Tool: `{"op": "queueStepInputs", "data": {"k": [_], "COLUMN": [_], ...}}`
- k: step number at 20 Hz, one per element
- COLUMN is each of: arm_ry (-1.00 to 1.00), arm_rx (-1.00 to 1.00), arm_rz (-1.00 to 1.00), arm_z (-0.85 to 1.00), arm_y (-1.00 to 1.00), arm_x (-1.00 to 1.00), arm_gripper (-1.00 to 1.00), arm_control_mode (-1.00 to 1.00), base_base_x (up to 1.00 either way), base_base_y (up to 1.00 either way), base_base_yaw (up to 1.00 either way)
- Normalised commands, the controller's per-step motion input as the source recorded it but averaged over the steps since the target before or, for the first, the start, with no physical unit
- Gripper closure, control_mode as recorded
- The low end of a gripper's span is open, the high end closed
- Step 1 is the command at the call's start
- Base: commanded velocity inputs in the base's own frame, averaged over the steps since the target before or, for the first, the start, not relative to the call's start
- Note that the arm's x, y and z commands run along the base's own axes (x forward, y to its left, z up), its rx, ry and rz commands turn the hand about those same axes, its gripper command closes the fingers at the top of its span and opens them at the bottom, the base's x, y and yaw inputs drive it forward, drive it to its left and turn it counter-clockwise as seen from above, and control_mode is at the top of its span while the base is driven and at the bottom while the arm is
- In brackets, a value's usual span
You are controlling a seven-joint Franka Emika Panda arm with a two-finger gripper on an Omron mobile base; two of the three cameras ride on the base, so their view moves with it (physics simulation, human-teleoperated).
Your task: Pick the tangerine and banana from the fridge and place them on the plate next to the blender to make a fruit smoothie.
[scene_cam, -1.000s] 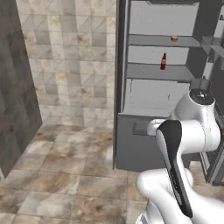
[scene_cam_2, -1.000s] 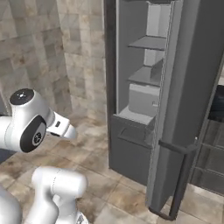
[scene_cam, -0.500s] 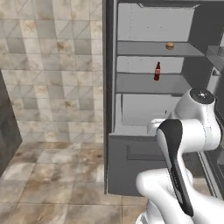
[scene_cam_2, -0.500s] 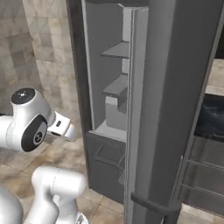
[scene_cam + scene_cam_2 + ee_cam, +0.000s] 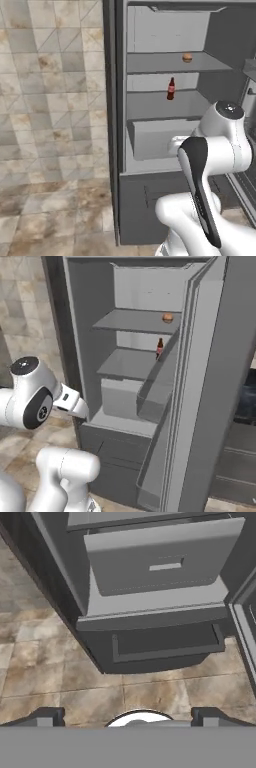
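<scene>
Closer fridge [image 5: 165, 120]; burger [image 5: 187, 58] above claw [image 5: 128, 716]

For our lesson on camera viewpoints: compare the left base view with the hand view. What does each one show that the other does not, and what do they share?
The left base view alone shows the upper fridge shelves, with a small burger on the higher one and a dark bottle on the shelf below it, plus a tiled wall.

The hand view alone shows the open hand pointing down toward the floor in front of the fridge.

Both show the open fridge, its light grey drawer, and the tiled floor.
</scene>
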Motion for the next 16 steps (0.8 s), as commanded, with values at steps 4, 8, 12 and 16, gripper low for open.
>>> {"op": "queueStepInputs", "data": {"k": [4,8,12,16], "arm_ry": [0.00,0.00,0.00,-0.01], "arm_rx": [0.00,0.00,0.00,0.00], "arm_rz": [0.00,0.00,0.00,-0.05], "arm_z": [0.00,0.00,0.00,0.06], "arm_y": [0.00,0.00,0.00,0.00], "arm_x": [0.00,0.00,0.00,0.08], "arm_gripper": [-1.00,-1.00,-1.00,-1.00], "arm_control_mode": [1.00,1.00,1.00,-1.00], "base_base_x": [0.78,0.64,0.52,0.32], "base_base_y": [0.07,0.12,0.12,0.03], "base_base_yaw": [-0.32,-0.27,-0.18,-0.12]}}
